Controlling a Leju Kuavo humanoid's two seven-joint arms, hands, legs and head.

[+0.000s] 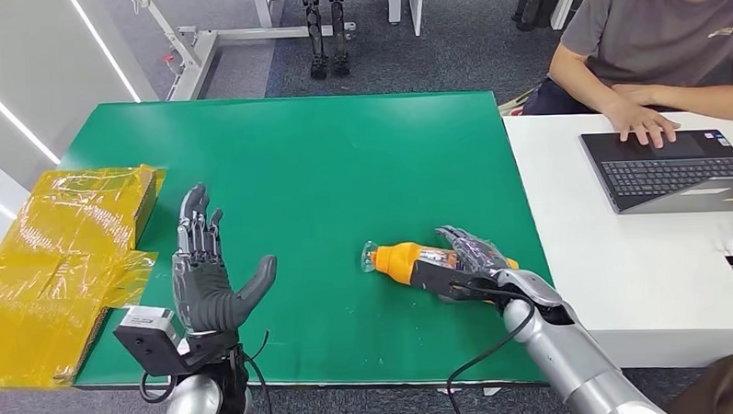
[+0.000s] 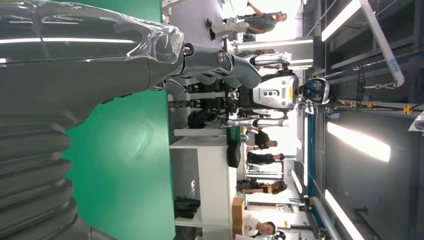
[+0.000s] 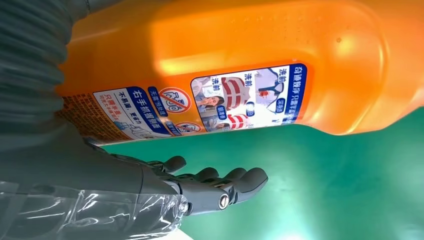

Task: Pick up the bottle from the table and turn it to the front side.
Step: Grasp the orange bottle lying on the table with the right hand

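Bottle: we see the orange bottle [image 1: 411, 260] lying on its side on the green table [image 1: 343, 171], lower right of centre in the head view, clear cap toward the frame's left.
Right hand: our right hand [image 1: 466, 259] is open at the bottle's body; the label [image 3: 220, 102] faces the right wrist camera.
Left hand: our left hand [image 1: 204, 272] is raised at lower left, fingers spread, holding nothing.

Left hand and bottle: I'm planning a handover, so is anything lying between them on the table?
Nothing: in the head view, bare green table separates the open left hand from the orange bottle, which the right hand is on.
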